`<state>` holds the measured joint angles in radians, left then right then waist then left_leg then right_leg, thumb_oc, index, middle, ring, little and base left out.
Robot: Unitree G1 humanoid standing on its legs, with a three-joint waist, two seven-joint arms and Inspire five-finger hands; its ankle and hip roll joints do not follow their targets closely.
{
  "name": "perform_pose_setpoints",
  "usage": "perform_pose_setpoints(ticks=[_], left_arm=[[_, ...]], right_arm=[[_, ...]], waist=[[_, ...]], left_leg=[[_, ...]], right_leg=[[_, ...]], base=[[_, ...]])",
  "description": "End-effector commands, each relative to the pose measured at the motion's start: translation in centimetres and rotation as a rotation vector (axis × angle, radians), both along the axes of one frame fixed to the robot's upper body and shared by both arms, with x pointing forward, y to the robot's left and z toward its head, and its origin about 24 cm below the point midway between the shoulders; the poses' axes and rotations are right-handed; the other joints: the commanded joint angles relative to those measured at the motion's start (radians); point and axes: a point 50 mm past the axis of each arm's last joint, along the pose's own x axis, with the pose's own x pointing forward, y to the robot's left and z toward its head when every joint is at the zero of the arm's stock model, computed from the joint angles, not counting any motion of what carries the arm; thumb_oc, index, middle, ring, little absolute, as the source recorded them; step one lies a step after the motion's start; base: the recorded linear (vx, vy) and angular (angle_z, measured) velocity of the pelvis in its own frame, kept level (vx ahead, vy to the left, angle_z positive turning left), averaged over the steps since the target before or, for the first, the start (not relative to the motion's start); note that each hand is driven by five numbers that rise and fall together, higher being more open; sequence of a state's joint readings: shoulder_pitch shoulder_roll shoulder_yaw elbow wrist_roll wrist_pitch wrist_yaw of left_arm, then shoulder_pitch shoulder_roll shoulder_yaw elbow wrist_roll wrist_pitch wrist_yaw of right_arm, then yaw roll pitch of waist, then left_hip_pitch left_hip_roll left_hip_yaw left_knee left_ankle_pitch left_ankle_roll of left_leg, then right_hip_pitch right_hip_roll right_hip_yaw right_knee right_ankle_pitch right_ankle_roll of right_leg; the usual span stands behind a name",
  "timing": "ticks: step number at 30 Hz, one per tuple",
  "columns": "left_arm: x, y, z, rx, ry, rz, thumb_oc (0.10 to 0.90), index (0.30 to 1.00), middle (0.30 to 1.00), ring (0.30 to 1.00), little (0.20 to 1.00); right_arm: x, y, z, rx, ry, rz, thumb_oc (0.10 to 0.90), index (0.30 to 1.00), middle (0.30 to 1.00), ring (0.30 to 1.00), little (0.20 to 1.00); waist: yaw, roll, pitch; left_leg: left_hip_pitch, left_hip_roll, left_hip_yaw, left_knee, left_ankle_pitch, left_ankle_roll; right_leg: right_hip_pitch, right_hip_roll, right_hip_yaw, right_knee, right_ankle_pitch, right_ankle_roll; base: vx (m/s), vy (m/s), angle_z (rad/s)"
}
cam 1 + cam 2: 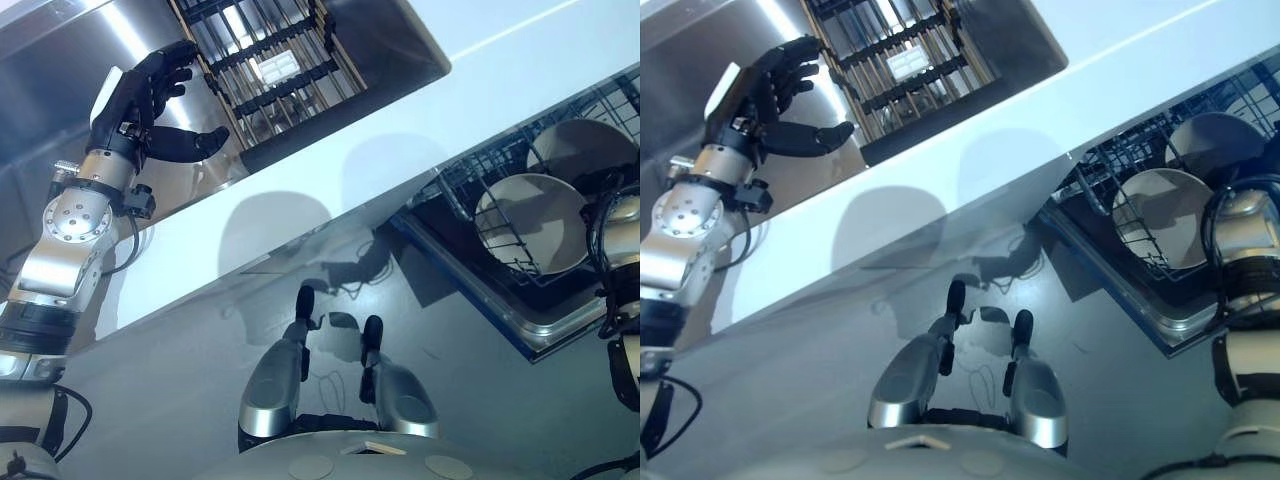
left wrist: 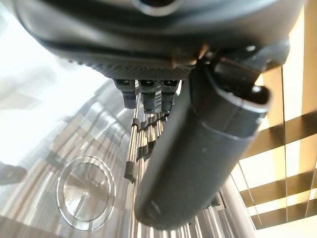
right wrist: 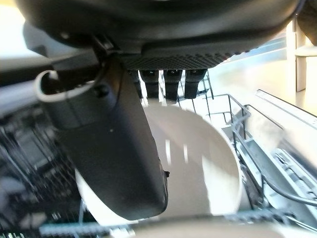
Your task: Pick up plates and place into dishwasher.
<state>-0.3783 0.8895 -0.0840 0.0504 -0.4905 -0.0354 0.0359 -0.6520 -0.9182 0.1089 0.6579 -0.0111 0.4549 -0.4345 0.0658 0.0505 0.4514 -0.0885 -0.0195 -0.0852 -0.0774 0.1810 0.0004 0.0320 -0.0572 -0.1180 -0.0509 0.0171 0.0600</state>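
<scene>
Overhead at the sink [image 1: 60, 60]: left hand [image 1: 150, 100] raised, fingers [image 1: 170, 65] loosely spread and released, thumb apart, nothing held. Just past those fingertips, the slatted drying rack [image 1: 270, 70]; beneath the fingers in the left wrist view, bare rack tines and the sink drain [image 2: 85, 192], with no plate seen within reach of the fingers.

Across the white desk [image 1: 330, 170], well apart from the left fingers: two pale plates standing on edge in the dishwasher basket [image 1: 460, 190], the near plate [image 1: 530, 220] and the far plate [image 1: 585, 150] side by side. Right hand [image 3: 114, 144] low over the basket, thumb lying across the face of a white plate; grip impossible to read, so cannot tell whether holding or letting go.

Judged a late stage: plates already slotted, seating or release apparently in hand on the right.

Risks from here: a plate dragged out of its slot or tipped against its neighbour if lifted away while contact remains; a chip or clatter from a thumb catching the rim; left fingers snagging between the rack tines if lowered blind, with nothing there to grasp.
</scene>
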Motion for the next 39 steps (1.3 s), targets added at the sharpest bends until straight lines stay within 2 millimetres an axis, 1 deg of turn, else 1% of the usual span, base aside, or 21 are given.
perform_pose_setpoints(ticks=[1, 4, 6, 11, 15, 18, 22, 26, 28, 31, 32, 37, 39], left_arm=[[-0.7, -0.5, 2.4, -0.032, -0.161, -0.025, 0.8, 0.9, 0.9, 0.9, 0.9], [-0.8, -0.3, 2.1, -0.033, -0.138, -0.016, 0.8, 0.9, 0.9, 0.9, 0.9], [-0.8, -0.1, 1.9, -0.036, -0.13, -0.012, 0.8, 0.9, 0.9, 0.9, 0.9], [-0.8, 0.1, 1.5, -0.044, -0.109, -0.011, 0.8, 0.9, 0.9, 0.9, 0.9], [-0.7, -0.1, 0.8, -0.042, -0.085, -0.018, 0.8, 0.9, 0.9, 0.9, 0.9], [-1.0, 0.0, 0.3, -0.047, -0.074, -0.013, 0.8, 0.9, 0.9, 0.9, 0.9], [-1.3, 0.4, -0.2, -0.062, -0.08, 0.007, 0.8, 0.9, 0.9, 0.9, 0.9], [-1.6, 0.8, -0.9, -0.084, -0.079, 0.031, 0.8, 0.9, 0.9, 0.9, 0.9], [-1.9, 0.8, -1.4, -0.092, -0.073, 0.036, 0.8, 0.9, 0.9, 0.9, 0.9], [-2.3, 0.8, -2.2, -0.097, -0.057, 0.046, 0.8, 0.9, 0.9, 0.9, 0.9], [-2.3, 0.8, -2.6, -0.099, -0.048, 0.054, 0.8, 0.9, 0.9, 0.9, 0.9], [-2.3, 1.1, -2.9, -0.113, -0.035, 0.074, 0.8, 0.9, 0.9, 0.9, 0.9], [-2.5, 1.3, -3.0, -0.116, -0.034, 0.081, 0.8, 0.9, 0.9, 0.9, 0.9]], right_arm=[[-1.2, -0.2, 5.1, -0.216, -0.182, 0.009, 0.8, 0.9, 0.9, 0.9, 0.9], [-1.6, -0.1, 5.6, -0.206, -0.241, 0.035, 0.8, 0.9, 0.9, 0.9, 0.9], [-1.7, 0.0, 5.5, -0.208, -0.247, 0.039, 0.8, 0.9, 0.9, 0.9, 0.9], [-2.0, 0.1, 5.2, -0.207, -0.252, 0.049, 0.8, 0.9, 0.9, 0.9, 0.9], [-2.1, 0.1, 4.5, -0.195, -0.236, 0.059, 0.8, 0.9, 0.9, 0.9, 0.9], [-2.6, 0.1, 4.3, -0.186, -0.279, 0.05, 0.8, 0.9, 0.9, 0.9, 0.9], [-4.0, -0.5, 2.8, -0.091, -0.392, -0.015, 0.8, 0.9, 0.9, 0.9, 0.9], [-5.6, -0.9, -0.5, 0.103, -0.53, -0.107, 0.8, 0.9, 0.9, 0.9, 0.9], [-6.9, -1.0, -2.3, 0.154, -0.587, -0.156, 0.8, 0.9, 0.9, 0.9, 0.9], [-8.0, -0.7, -4.0, 0.195, -0.625, -0.182, 0.8, 0.9, 0.9, 0.9, 0.9], [-8.3, -0.4, -4.7, 0.198, -0.621, -0.175, 0.1, 0.3, 0.3, 0.3, 0.2], [-8.4, 0.1, -5.8, 0.128, -0.489, -0.116, 0.1, 0.3, 0.3, 0.3, 0.2], [-8.4, 0.2, -6.1, 0.036, -0.352, -0.057, 0.1, 0.3, 0.3, 0.3, 0.2]], waist=[[-0.032, -0.028, -0.122], [-0.032, -0.033, -0.138], [-0.034, -0.033, -0.144], [-0.039, -0.034, -0.164], [-0.044, -0.035, -0.185], [-0.051, -0.037, -0.205], [-0.064, -0.039, -0.228], [-0.076, -0.035, -0.245], [-0.081, -0.034, -0.255], [-0.089, -0.035, -0.269], [-0.094, -0.034, -0.274], [-0.107, -0.031, -0.287], [-0.113, -0.032, -0.291]], left_leg=[[0.045, -0.024, 0.035, 0.052, -0.129, -0.004], [0.056, -0.024, 0.044, 0.059, -0.138, -0.001], [0.062, -0.025, 0.047, 0.06, -0.142, 0.0], [0.083, -0.028, 0.054, 0.054, -0.149, 0.006], [0.106, -0.031, 0.058, 0.047, -0.156, 0.011], [0.126, -0.035, 0.063, 0.037, -0.161, 0.015], [0.128, -0.035, 0.083, 0.03, -0.159, 0.016], [0.141, -0.034, 0.099, 0.026, -0.166, 0.018], [0.152, -0.035, 0.105, 0.021, -0.17, 0.021], [0.161, -0.035, 0.115, 0.019, -0.173, 0.025], [0.166, -0.035, 0.12, 0.021, -0.175, 0.026], [0.18, -0.035, 0.131, 0.022, -0.183, 0.029], [0.184, -0.036, 0.136, 0.022, -0.183, 0.03]], right_leg=[[-0.082, 0.045, 0.009, 0.167, -0.06, -0.034], [-0.07, 0.043, 0.005, 0.164, -0.061, -0.033], [-0.064, 0.042, 0.005, 0.161, -0.06, -0.032], [-0.044, 0.037, 0.009, 0.154, -0.06, -0.027], [-0.029, 0.031, 0.015, 0.151, -0.058, -0.021], [-0.011, 0.032, 0.025, 0.131, -0.051, -0.018], [-0.01, 0.034, 0.038, 0.103, -0.026, -0.012], [-0.003, 0.031, 0.044, 0.093, -0.02, -0.005], [0.004, 0.03, 0.046, 0.09, -0.018, -0.002], [0.008, 0.029, 0.048, 0.087, -0.016, 0.001], [0.01, 0.028, 0.048, 0.09, -0.017, 0.002], [0.017, 0.026, 0.054, 0.093, -0.02, 0.003], [0.019, 0.025, 0.058, 0.091, -0.018, 0.005]], base=[[0.08, 0.026, -0.02], [0.05, 0.022, -0.07], [0.03, 0.024, -0.09], [0.03, 0.034, -0.06], [0.05, 0.045, -0.04], [0.08, 0.05, -0.05], [-0.01, 0.057, -0.09], [0.02, 0.064, -0.11], [0.04, 0.053, -0.04], [0.02, 0.036, -0.1], [0.03, 0.05, -0.17], [0.03, 0.043, -0.09], [0.02, 0.033, -0.08]])
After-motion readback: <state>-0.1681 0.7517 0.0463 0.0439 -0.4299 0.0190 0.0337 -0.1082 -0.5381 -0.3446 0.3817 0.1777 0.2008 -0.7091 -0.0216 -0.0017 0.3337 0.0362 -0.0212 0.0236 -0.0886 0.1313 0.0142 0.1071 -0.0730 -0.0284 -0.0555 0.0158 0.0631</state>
